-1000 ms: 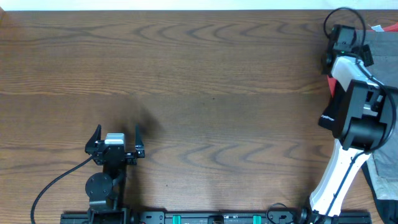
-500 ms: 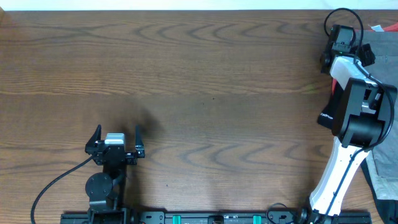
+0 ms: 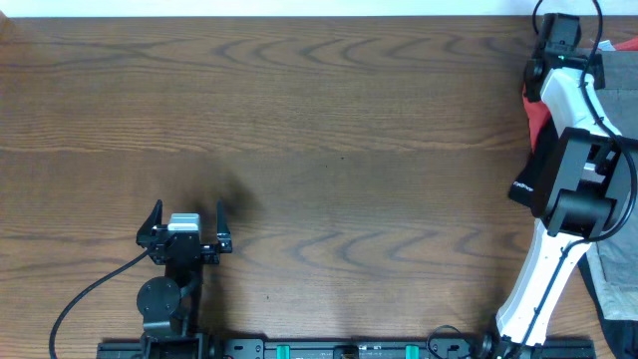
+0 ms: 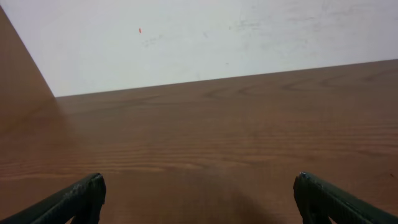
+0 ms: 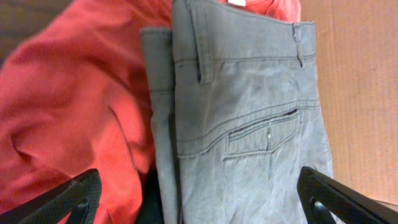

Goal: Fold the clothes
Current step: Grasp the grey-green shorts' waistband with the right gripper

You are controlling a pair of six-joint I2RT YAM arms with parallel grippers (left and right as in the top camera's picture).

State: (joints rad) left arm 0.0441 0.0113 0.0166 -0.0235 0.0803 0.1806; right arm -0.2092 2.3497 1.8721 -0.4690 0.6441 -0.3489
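While spread wide, right tool (image 5: 199, 194) over grey shorts (image 5: 249, 124) beside red-orange garment (image 5: 81, 106).

1. Overhead: even, diffuse light.
2. Faint soft shadow on the table (image 3: 329, 120) beside the left gripper (image 3: 187, 211).
3. Wrist views: fingertips (image 4: 81, 196) at lower corners blurred; grey shorts (image 5: 249, 124) sharp.

brown wood table (image 3: 329, 150) w/ white wall (image 4: 249, 37) behind.
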